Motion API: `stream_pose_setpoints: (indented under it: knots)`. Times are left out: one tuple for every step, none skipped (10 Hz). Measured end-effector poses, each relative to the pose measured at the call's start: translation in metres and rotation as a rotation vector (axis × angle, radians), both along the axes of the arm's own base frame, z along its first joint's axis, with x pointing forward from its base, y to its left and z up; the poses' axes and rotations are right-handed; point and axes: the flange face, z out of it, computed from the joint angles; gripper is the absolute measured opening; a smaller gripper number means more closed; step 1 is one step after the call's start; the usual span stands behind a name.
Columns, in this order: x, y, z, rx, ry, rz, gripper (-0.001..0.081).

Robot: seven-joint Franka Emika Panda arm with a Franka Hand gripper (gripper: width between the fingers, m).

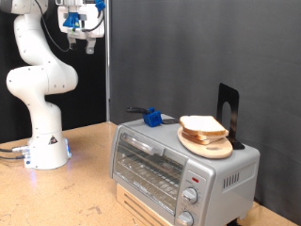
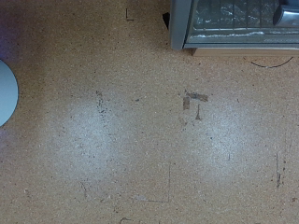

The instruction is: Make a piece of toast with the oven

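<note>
Exterior view: I had the gripper (image 1: pixel 79 40) raised high at the view's top left, well apart from the oven (image 1: pixel 179 160); its fingers were wide open. Two pieces of toast (image 1: pixel 201 125) lay flat on a wooden plate (image 1: pixel 209 144) atop the oven, long axis running left-right, door shut. Wrist view: tabletop (image 2: pixel 121 131), oven corner (image 2: pixel 234 23), no fingers visible.

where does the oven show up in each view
Exterior view: the oven sits at the bottom right, door shut, with two pieces of toast on a wooden plate on top.
Wrist view: only one edge of it, by the frame's border.
Shared landmark: the wooden table.
</note>
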Motion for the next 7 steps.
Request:
stream_pose_setpoints:
  knots:
    - [0.000,0.001,0.000,0.012,0.001,-0.001,0.0808]
    - [0.003,0.004,-0.002,0.041,0.006,0.001,0.0808]
    - [0.008,0.006,-0.003,0.067,0.021,0.089,0.0808]
    - [0.020,0.007,-0.004,0.063,0.025,0.216,0.0808]
    - [0.037,0.008,-0.006,0.036,0.004,0.340,0.0808]
    - [0.049,0.010,-0.007,0.017,-0.004,0.437,0.0808]
    - [0.048,0.010,-0.007,0.018,-0.005,0.403,0.0808]
